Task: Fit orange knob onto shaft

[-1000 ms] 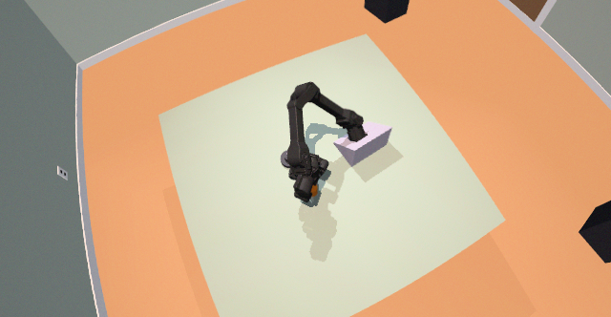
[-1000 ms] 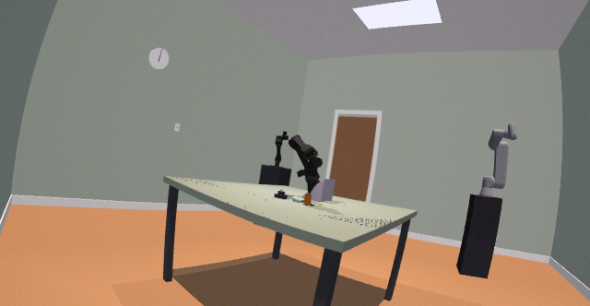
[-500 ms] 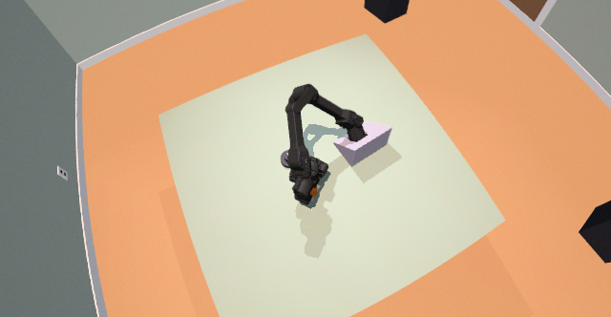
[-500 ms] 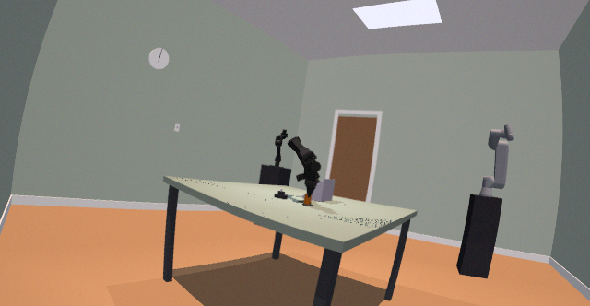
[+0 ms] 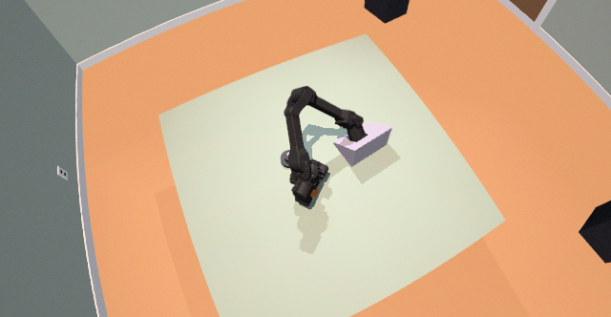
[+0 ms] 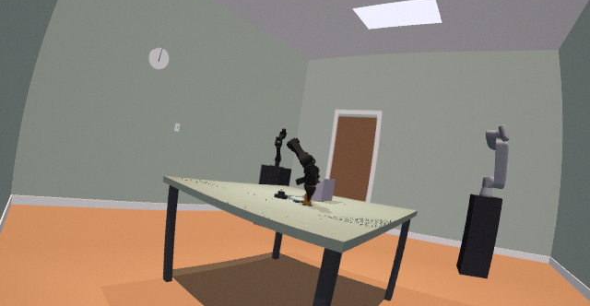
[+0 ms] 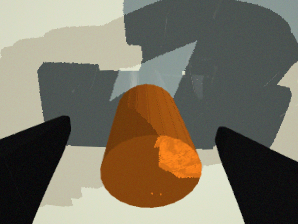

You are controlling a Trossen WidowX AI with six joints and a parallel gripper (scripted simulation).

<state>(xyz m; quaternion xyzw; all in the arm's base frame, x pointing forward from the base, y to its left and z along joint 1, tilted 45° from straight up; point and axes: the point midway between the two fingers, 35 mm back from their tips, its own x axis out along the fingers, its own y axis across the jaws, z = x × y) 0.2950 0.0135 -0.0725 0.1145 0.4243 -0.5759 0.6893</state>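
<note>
claw (image 5: 305,198) (image 6: 308,199) (image 7: 145,128) — fingers wide apart | orange knob (image 5: 313,193) (image 6: 307,201) (image 7: 150,165) — between them, visible room either side

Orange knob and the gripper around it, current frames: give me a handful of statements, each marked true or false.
1. The orange knob is seated on the round pedestal. False: it stands apart from the pedestal.
2. The gripper is open. True.
3. In the wrist view, the knob appears between the two fingers. True.
4. Both fingers press against the knob's sides. False: a gap shows on each side.
5. The knob's underside hole is visible in the wrist view. False: only its top and side show.
6. A pale purple block is on the table. True.
</note>
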